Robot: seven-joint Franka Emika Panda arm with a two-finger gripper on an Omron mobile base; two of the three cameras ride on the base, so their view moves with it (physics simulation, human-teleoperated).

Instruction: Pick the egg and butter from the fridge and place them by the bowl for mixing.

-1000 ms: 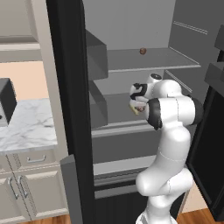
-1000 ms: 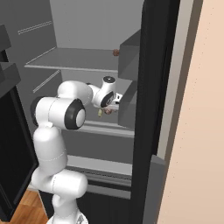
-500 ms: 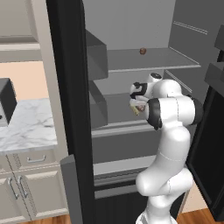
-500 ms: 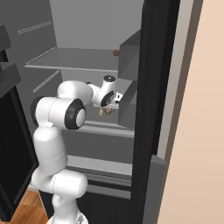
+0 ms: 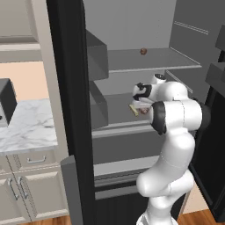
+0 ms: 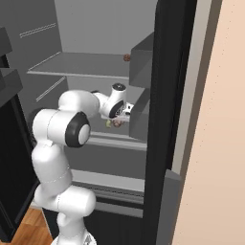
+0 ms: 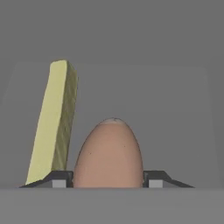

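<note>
The brown egg (image 7: 108, 153) sits right between my gripper's (image 7: 108, 180) two fingertips, which press against its sides, so the gripper is shut on it. The yellow-olive butter stick (image 7: 52, 122) lies on the grey shelf just left of the egg in the hand view. From the base, my gripper (image 5: 141, 105) reaches into the open fridge (image 5: 70, 88) at its middle shelf, with the butter (image 5: 133, 109) beside it. The right base view shows my hand (image 6: 117, 119) low over that same shelf. The bowl is out of view.
A second brown ball (image 5: 143, 51) rests on the upper fridge shelf (image 5: 149, 59), also seen from the right as a ball (image 6: 127, 57). Grey door bins (image 5: 97, 52) flank the opening. A marble counter (image 5: 26, 127) and beige cupboards stand to the left.
</note>
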